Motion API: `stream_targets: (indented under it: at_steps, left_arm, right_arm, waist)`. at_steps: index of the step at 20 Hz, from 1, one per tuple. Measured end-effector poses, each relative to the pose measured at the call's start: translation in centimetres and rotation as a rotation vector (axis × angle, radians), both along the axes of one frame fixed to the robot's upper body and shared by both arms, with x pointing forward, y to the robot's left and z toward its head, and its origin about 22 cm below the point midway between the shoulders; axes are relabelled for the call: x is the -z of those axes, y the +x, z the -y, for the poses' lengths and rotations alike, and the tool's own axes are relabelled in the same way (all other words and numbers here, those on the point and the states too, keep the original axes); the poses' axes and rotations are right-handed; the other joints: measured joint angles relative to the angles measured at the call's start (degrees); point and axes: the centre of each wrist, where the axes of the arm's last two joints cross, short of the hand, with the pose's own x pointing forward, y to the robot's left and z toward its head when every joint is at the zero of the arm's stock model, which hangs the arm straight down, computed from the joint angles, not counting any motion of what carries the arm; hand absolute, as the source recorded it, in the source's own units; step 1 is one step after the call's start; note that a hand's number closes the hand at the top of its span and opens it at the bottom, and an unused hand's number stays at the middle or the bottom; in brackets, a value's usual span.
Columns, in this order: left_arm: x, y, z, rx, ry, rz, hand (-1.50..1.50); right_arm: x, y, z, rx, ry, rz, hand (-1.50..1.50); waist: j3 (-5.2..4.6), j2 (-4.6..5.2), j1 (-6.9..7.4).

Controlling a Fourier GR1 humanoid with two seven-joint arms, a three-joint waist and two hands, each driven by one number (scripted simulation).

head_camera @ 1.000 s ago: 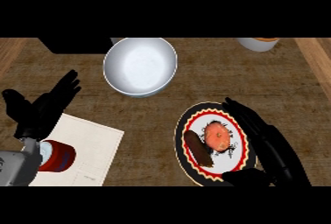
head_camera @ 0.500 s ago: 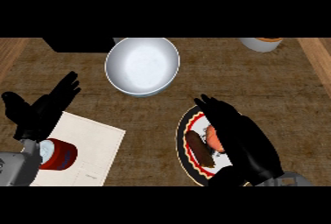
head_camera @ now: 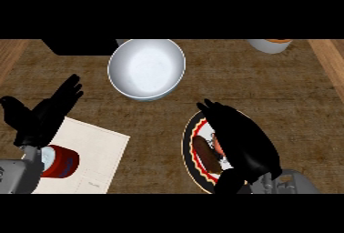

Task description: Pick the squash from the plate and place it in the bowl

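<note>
- your right hand (head_camera: 243, 144) lies over the plate (head_camera: 190, 144), fingers spread flat, grasping nothing you can see.
- squash (head_camera: 218, 144) (mostly hidden) sits on the plate.
- bowl (head_camera: 146, 68) is beyond the plate.
- left hand (head_camera: 42, 119) rests open, left of it.

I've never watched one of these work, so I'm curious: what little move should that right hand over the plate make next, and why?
Probably curl its fingers around the squash. The right hand sits over the plate, covering most of the squash, and its fingers look fairly straight, so nothing seems held yet. The bowl waits further up the counter, and the left hand rests open at the left.
</note>
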Motion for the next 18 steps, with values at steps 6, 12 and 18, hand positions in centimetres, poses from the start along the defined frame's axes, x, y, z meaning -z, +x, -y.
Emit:
stream_targets:
  at_steps: [6, 12, 18]
  left_arm:
    - [-0.7, 0.8, 0.0, -0.001, -0.001, -0.006, 0.00]
    - [-0.3, 0.9, 0.6, 0.003, -0.001, 0.001, 0.00]
    - [0.0, 0.4, 0.5, 0.003, 0.006, 0.001, 0.00]
  right_arm:
    - [0.5, 0.8, -0.5, 0.006, -0.042, -0.027, -1.50]
    - [1.7, 1.9, -0.4, 0.034, -0.099, -0.056, -1.50]
    - [3.0, 2.2, 0.0, 0.064, -0.139, -0.072, -1.50]
  waist:
    - [0.02, 0.03, -0.11]
    - [0.03, 0.05, -0.06]
    - [0.04, 0.05, -0.05]
